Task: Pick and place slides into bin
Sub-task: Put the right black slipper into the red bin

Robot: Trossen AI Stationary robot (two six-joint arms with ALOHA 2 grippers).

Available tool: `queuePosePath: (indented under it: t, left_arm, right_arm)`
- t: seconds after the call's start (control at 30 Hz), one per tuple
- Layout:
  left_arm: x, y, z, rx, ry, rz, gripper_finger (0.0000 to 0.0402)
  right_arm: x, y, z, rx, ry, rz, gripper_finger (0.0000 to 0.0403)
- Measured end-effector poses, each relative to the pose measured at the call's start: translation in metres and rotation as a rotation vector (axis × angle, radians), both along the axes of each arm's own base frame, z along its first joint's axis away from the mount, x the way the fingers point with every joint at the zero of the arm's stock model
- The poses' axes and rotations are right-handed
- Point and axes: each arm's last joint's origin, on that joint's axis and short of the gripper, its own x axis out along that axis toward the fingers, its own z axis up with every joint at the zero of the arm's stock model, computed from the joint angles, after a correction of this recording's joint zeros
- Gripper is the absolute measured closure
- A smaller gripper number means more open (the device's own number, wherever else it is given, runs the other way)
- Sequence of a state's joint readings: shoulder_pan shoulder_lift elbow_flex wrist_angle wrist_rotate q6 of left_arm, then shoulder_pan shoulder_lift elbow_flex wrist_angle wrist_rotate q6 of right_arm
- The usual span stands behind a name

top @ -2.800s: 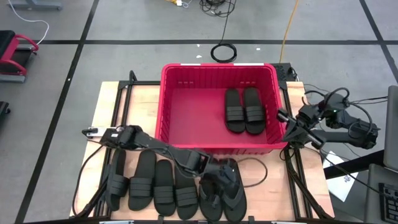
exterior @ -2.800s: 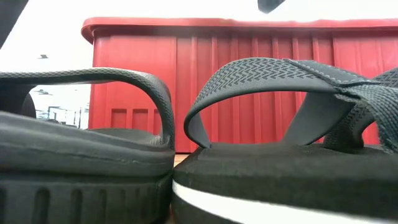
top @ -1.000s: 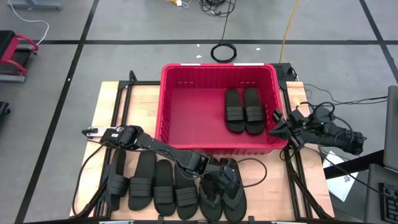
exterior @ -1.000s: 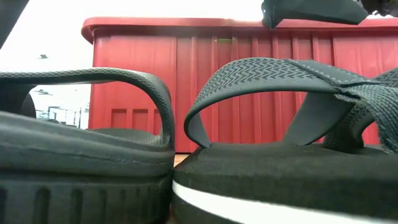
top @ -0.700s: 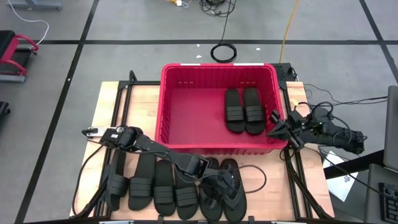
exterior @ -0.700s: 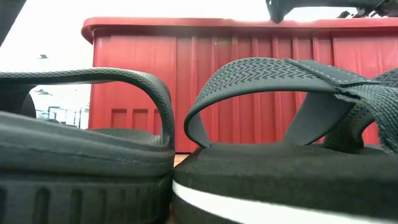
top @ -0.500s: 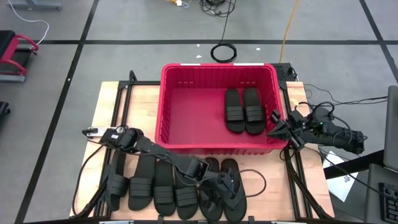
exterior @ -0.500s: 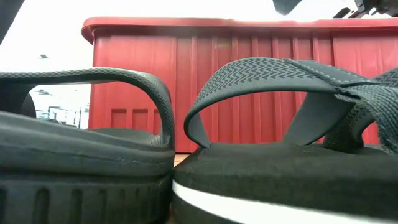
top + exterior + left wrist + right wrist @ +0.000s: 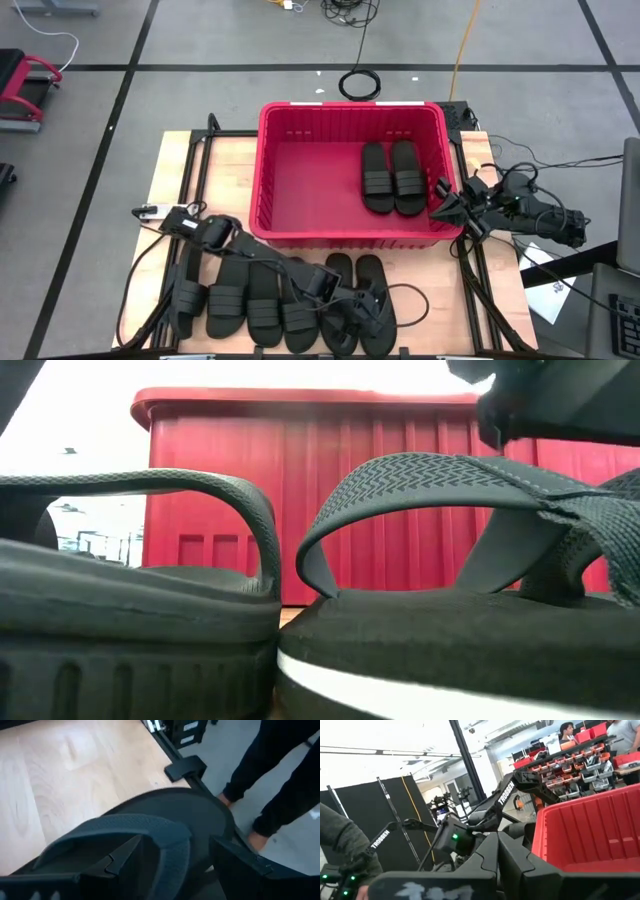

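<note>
while the left gripper (image 9: 368, 318) hangs low in front of the bin (image 9: 352, 115), its fingers (image 9: 235, 865) are spread to either side of the strap of a thong-style slide (image 9: 372, 300), and the left wrist view shows that strap (image 9: 145, 832) rising between them with no squeeze on it yet. beside this slide lies its thong-style twin (image 9: 337, 305), and four ribbed slides (image 9: 250, 300) sit in a row along the table (image 9: 200, 170) on the side away from the right arm, all in front of the bin. two more slides (image 9: 392, 177) already lie inside the bin. the right gripper (image 9: 440, 205) waits pressed together over the bin's wall. the risk, as i judge it, is a shallow grip: soft rubber could flex and slip free on the lift, or the sole could catch the twin touching it and drag it along. a person's legs (image 9: 280, 775) stand near the table's edge.
</note>
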State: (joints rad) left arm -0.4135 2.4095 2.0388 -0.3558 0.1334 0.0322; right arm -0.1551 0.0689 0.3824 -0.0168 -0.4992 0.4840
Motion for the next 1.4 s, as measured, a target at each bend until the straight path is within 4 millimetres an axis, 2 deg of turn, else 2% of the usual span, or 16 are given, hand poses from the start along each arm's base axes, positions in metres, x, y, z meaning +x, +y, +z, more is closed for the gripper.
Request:
queuePosePath:
  t: [0.23,0.43,0.77,0.9,1.13,1.33,1.4]
  left_arm:
    - [0.002,0.007,-0.005,0.036,0.007,-0.011,0.0176]
    - [0.000,0.017,-0.011,0.065,0.094,-0.001,0.0176]
    - [-0.001,0.016,-0.011,0.038,0.108,-0.034,0.0180]
    - [-0.001,0.014,-0.011,0.052,0.085,-0.059,0.0229]
    - [0.001,0.016,-0.009,0.053,0.058,-0.088,0.0383]
    - [0.005,0.020,0.000,0.104,-0.047,-0.153,0.0396]
    - [0.006,0.021,0.013,0.107,-0.089,-0.161,0.0398]
  right_arm:
    - [0.000,0.000,0.000,0.002,0.002,0.001,0.0403]
    - [0.000,0.000,0.000,0.002,0.003,0.001,0.0403]
    - [0.000,0.000,0.000,0.003,0.003,0.001,0.0403]
    - [0.000,0.000,0.000,0.004,0.003,0.001,0.0403]
    - [0.000,0.000,0.000,0.026,0.012,0.006,0.0403]
    - [0.000,0.000,0.000,0.025,0.011,0.007,0.0403]
    - [0.000,0.000,0.000,0.026,0.012,0.007,0.0403]
